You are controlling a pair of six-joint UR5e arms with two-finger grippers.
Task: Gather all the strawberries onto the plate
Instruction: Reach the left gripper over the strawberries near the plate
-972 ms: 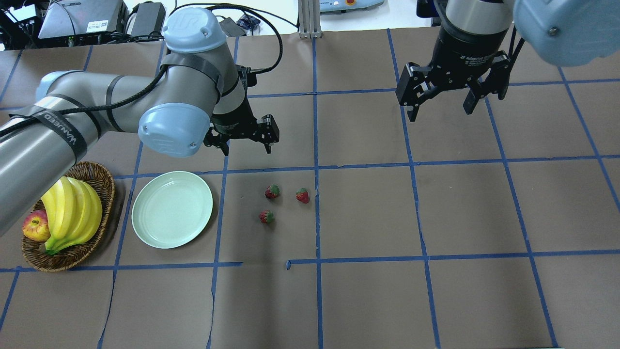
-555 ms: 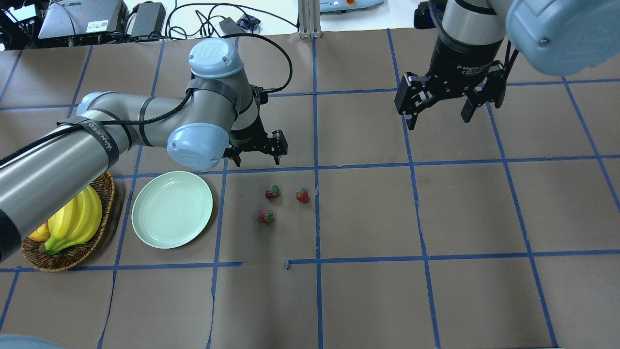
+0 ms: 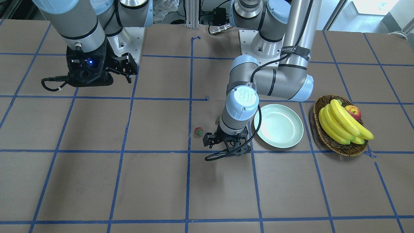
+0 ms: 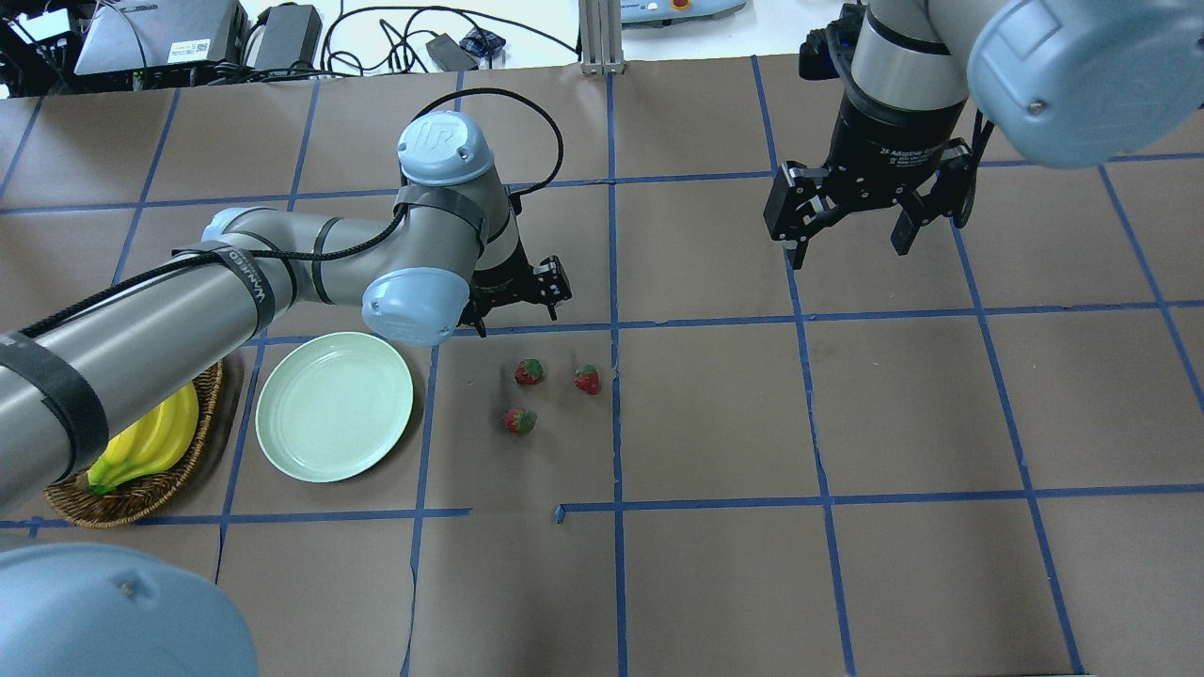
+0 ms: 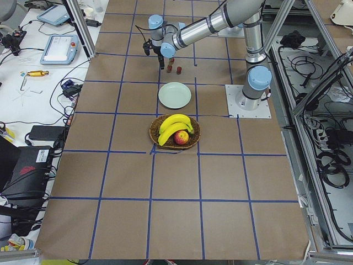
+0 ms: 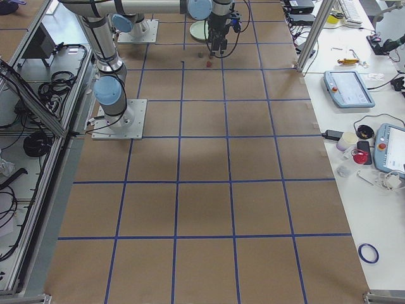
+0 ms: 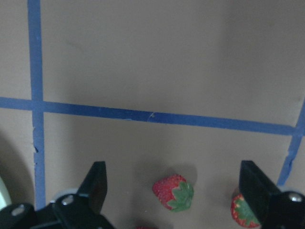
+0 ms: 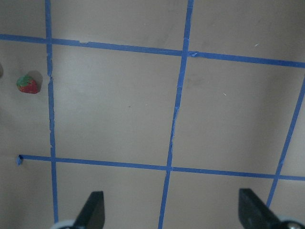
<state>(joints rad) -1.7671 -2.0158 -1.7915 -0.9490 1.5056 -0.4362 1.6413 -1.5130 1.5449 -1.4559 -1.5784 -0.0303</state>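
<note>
Three strawberries lie on the brown table in the overhead view: one (image 4: 529, 371), one to its right (image 4: 588, 379), one nearer (image 4: 518, 420). The mint-green plate (image 4: 334, 406) sits to their left with nothing on it. My left gripper (image 4: 519, 318) hangs open just beyond the berries, jaws pointing down. In the left wrist view a strawberry (image 7: 174, 192) lies between the open fingers (image 7: 95, 183), and a second berry (image 7: 245, 210) shows by the right finger. My right gripper (image 4: 849, 246) is open and holds nothing, far right of the berries. The right wrist view catches one strawberry (image 8: 28, 84).
A wicker basket (image 4: 141, 494) with bananas stands left of the plate, partly under my left arm; the front-facing view shows its apple (image 3: 353, 112) too. Blue tape lines grid the table. Cables and devices lie beyond the table's far edge.
My left arm has stretched forward and lowered, carrying its open gripper closer to the strawberries. The right gripper has shifted slightly. The berries and plate have not moved.
</note>
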